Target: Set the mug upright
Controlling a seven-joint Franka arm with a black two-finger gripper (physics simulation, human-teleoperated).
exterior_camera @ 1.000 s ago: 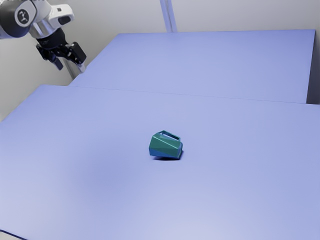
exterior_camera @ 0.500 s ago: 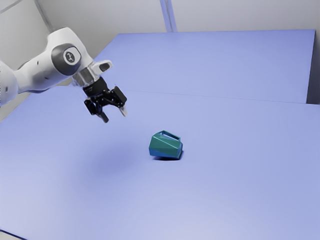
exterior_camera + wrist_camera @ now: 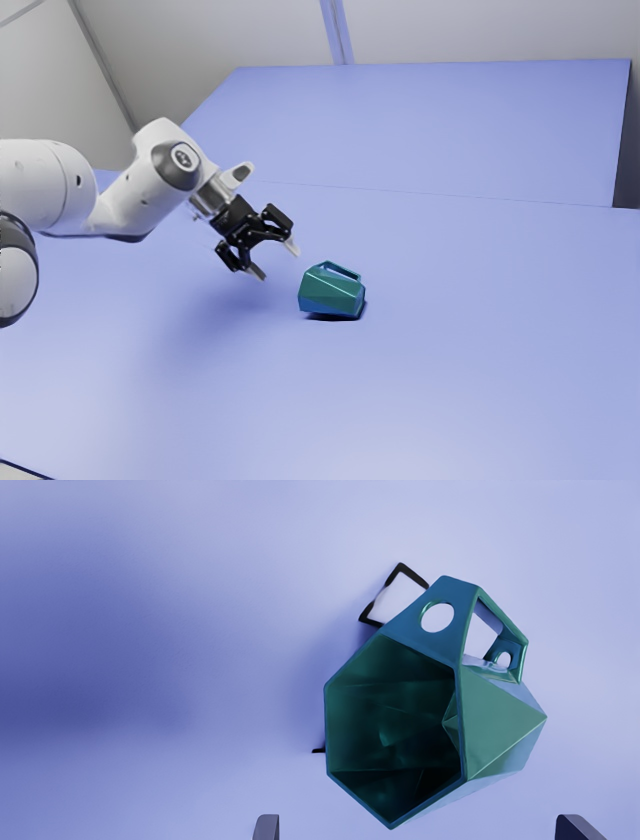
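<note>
The mug [image 3: 332, 292] lay on its side on the tabletop [image 3: 450, 390], well in from the far edge and from the edge at the exterior view's left. Its handle [image 3: 452, 591] stood up from the body, its base pointed toward the exterior view's right, and its open mouth [image 3: 390, 705] faced the jaws. The jaws were spread wide and held nothing; they hung above the tabletop near the mug, apart from it, on the mouth's side. So the mug was not upright, and I judged the step in hand to be the reach for a grip.

The next move, as I saw it, called for bringing the spread jaws down and forward around the body or the rim, then closing, lifting a little and tipping the mouth upward until the base could settle flat.

The raised handle seemed the likeliest hindrance: a finger might catch on it, or a push against the faceted side might roll or slide the mug. The arm [image 3: 150, 200] came in from the exterior view's left. Beyond the tabletop's far edge stretched another blue surface [image 3: 450, 120], with a pale wall [image 3: 480, 30] behind it, both well away from the work.
</note>
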